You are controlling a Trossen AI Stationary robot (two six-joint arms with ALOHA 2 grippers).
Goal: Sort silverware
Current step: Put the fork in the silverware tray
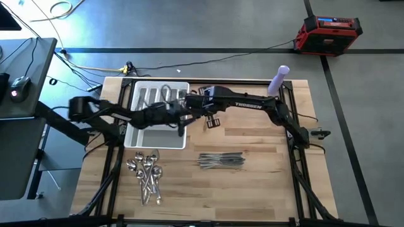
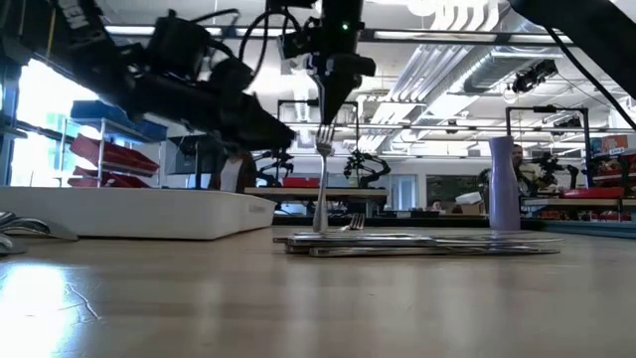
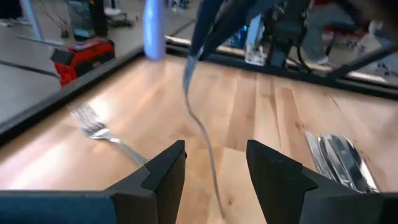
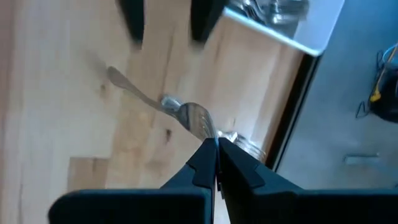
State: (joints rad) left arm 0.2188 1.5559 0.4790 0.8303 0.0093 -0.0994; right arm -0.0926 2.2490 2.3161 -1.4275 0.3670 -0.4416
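Handover looks like the step in hand. The right gripper (image 2: 329,105), fingers pinched fully together, hangs a fork (image 2: 322,179) upright by its head, handle down, just right of the tray (image 1: 134,136). The left gripper (image 3: 216,149) stands partly open low on that handle, one finger on each side, holding nothing. Whether the handle's tip touches the table (image 1: 265,139) cannot be told.

To do it well, the left fingers should close squarely on the flat of the handle, centred on the pads, before the right lets go. The handle is thin, smooth polished metal with a slight curve, so an off-centre pinch would likely let it twist or slip. A firm hold low down should keep the heavier head from swinging.

A second fork (image 3: 93,122) lies flat on the wood near the hanging one, tines spread. The knives (image 1: 221,161) lie side by side as long, narrow, shiny blades nearer the front edge, and the spoons (image 1: 146,171) sit in a loose, glinting heap in front of the tray. The tray is white, matte plastic with straight dividers and some silverware inside. The table is pale wooden planks, lightly glossy.
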